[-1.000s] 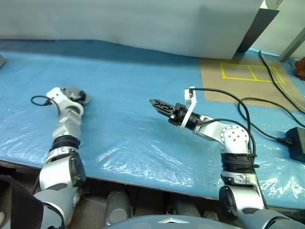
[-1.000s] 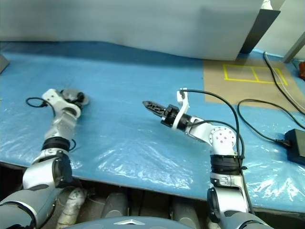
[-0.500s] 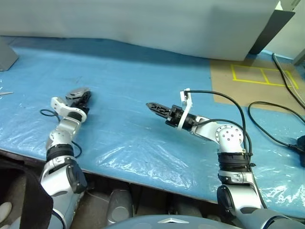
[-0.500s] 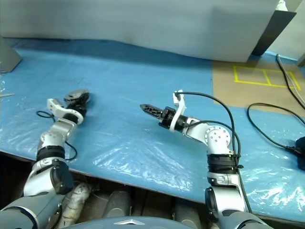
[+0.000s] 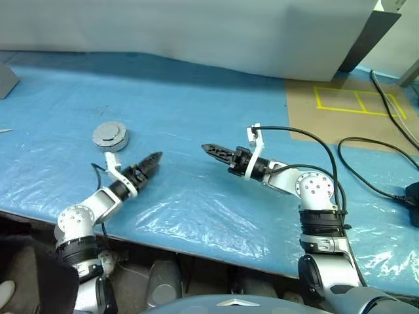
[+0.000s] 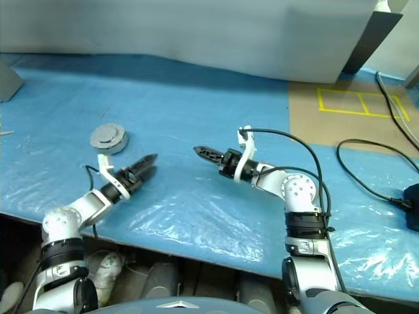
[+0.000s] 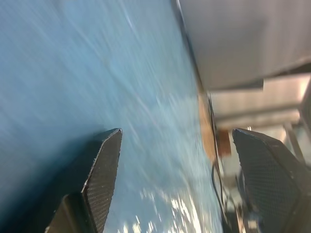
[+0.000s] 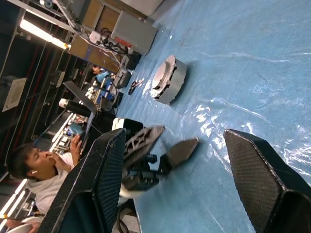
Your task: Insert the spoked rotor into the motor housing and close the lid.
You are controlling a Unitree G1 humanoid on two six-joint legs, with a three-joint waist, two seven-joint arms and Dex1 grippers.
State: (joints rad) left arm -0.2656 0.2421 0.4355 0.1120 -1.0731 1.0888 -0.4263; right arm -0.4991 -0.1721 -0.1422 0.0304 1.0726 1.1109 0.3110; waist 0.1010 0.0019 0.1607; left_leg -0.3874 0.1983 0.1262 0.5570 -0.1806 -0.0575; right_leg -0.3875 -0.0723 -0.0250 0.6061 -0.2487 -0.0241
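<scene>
The motor housing [image 5: 110, 136], a round, shallow silver-grey metal cup, sits on the tabletop [image 5: 196, 111] with the lid [image 8: 162, 74] already on it: a matching disc with a notched rim and a raised centre. The tabletop is covered in glossy blue plastic sheeting, wrinkled and catching light along its near edge.

The left gripper [image 5: 148, 165] hangs just above the sheeting at about 4 o'clock from the housing, near it but apart, pointing toward 2 o'clock. Its black fingers [image 7: 102, 170], with a fine woven carbon-like texture and tapered tips, stand spread apart and hold nothing.

The right gripper [image 5: 213, 151] is at 3 o'clock from the housing, well apart, pointing toward 9 o'clock; its fingers [image 8: 104, 174] are likewise parted and empty.

Toward 2 o'clock a tan cardboard patch [image 5: 340, 118] bears yellow tape rectangles, and black cables [image 5: 366, 147] curl beside it.
</scene>
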